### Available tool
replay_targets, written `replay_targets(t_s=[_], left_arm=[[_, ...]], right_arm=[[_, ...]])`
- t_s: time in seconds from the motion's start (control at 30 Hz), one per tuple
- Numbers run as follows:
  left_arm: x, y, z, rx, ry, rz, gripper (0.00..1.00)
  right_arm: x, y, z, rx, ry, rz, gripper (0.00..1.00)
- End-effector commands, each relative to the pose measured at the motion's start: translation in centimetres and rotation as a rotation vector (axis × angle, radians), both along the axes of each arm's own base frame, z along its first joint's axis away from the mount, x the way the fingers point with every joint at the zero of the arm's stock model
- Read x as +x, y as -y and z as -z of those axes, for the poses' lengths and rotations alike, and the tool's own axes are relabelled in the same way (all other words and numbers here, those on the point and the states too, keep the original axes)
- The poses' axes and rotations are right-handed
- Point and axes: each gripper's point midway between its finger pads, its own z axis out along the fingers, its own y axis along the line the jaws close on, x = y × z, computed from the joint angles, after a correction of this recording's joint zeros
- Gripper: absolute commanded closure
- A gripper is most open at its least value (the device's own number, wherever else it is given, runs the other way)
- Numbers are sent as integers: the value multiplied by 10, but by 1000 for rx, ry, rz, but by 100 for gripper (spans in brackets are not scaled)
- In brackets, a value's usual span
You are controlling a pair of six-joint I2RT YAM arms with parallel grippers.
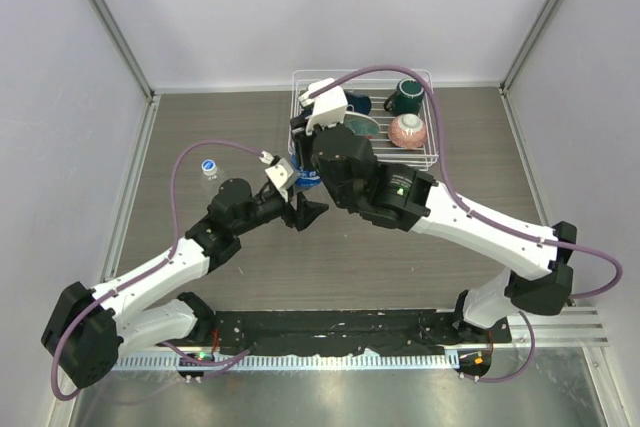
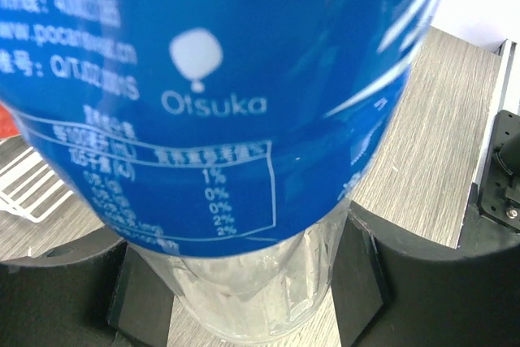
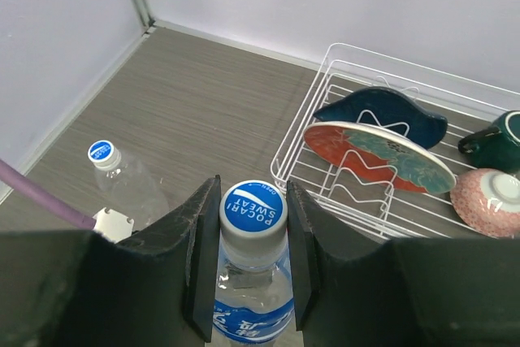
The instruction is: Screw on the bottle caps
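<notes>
The blue-labelled bottle (image 3: 248, 306) is held upright in the air above the table, partly hidden under my right wrist in the top view (image 1: 306, 181). My left gripper (image 2: 252, 294) is shut on its clear lower body (image 2: 260, 282), just under the label. My right gripper (image 3: 253, 221) reaches in from the side and is shut on its blue-topped cap (image 3: 253, 209), one finger on each side. The plain bottle (image 3: 130, 188) stands alone to the left with its own blue cap (image 3: 101, 152) on; it also shows in the top view (image 1: 208, 167).
A white wire dish rack (image 1: 300, 87) stands at the back, right behind the held bottle. It holds a dark green mug (image 1: 405, 97), a pink bowl (image 1: 407, 130) and plates (image 3: 378, 152). Walls close in the table on three sides.
</notes>
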Motion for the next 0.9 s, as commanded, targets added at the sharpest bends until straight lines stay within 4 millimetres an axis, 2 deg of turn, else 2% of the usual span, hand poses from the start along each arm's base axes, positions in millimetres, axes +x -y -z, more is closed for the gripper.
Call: replay_targets(t_s=[0.0, 0.1, 0.27, 0.3, 0.33, 0.37, 0.4, 0.43, 0.47, 0.6, 0.63, 0.73, 0.83, 0.87], left_arm=[[3, -3, -102, -213, 294, -17, 100], [3, -5, -101, -212, 294, -25, 100], [4, -8, -101, -214, 293, -37, 100], [4, -9, -101, -216, 290, -37, 100], [3, -9, -103, -217, 291, -37, 100], [3, -9, -102, -216, 288, -36, 100], [2, -9, -101, -213, 286, -33, 100], [1, -9, -100, -212, 285, -29, 100], [1, -9, -100, -211, 283, -27, 100], [-7, -5, -91, -196, 270, 24, 100], [-12, -2, -89, -191, 266, 57, 100], [-26, 4, -82, -171, 252, 143, 100], [-40, 9, -74, -148, 232, 233, 100], [-53, 13, -71, -138, 231, 315, 100]], right_arm=[[-3, 13, 46, -241, -70, 92, 88], [-4, 7, 27, -185, -58, 67, 73], [-8, 4, -9, -103, -27, 25, 59], [-11, 3, -15, -85, -22, -1, 53], [-20, 0, -28, -50, -18, -69, 50], [-27, -4, -36, -31, -17, -131, 40], [-37, -9, -40, -27, -26, -203, 33], [-54, -16, -57, 13, -25, -325, 27], [-60, -16, -64, 21, -23, -360, 21], [-76, 4, -90, 32, 28, -428, 16], [-80, 13, -101, 56, 45, -444, 16], [-86, 24, -117, 74, 73, -538, 13], [-85, 32, -121, 62, 75, -639, 12], [-70, 38, -115, 49, 56, -621, 12]])
